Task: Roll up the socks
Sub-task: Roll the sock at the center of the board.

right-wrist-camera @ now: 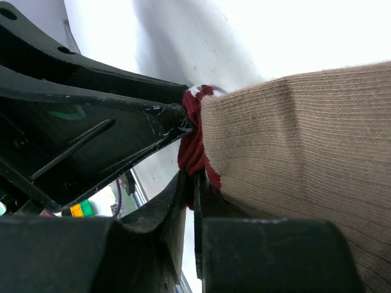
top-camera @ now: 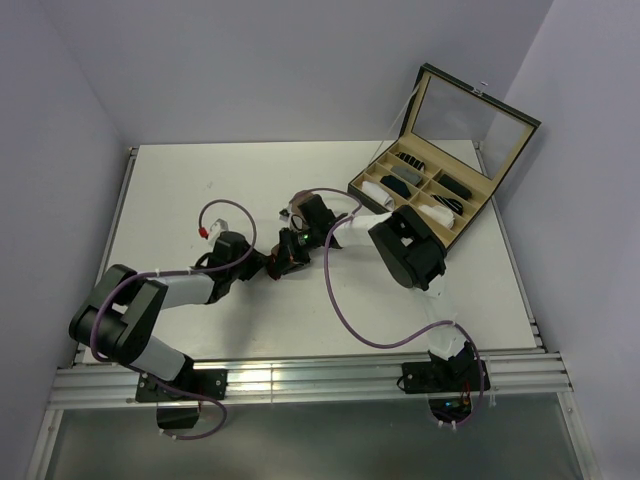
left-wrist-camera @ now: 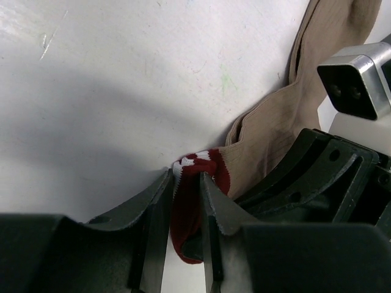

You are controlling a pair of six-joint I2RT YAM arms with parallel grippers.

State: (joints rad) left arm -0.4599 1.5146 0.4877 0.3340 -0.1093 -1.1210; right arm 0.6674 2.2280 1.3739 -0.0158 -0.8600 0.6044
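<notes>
My left tool (left-wrist-camera: 186,177) is clenched on the red cuff (left-wrist-camera: 189,210) of the tan sock (left-wrist-camera: 269,131) lying ahead of it. Whether my right tool (right-wrist-camera: 194,183) grips, I cannot tell. Rolling looks barely begun: next, fold the cuff toeward.

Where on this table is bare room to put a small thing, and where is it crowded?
Free: far-left table, between the left rail and the box; also near right, beside the cable. Crowded: the centre, where the left gripper and right gripper clamp the tan sock.
</notes>
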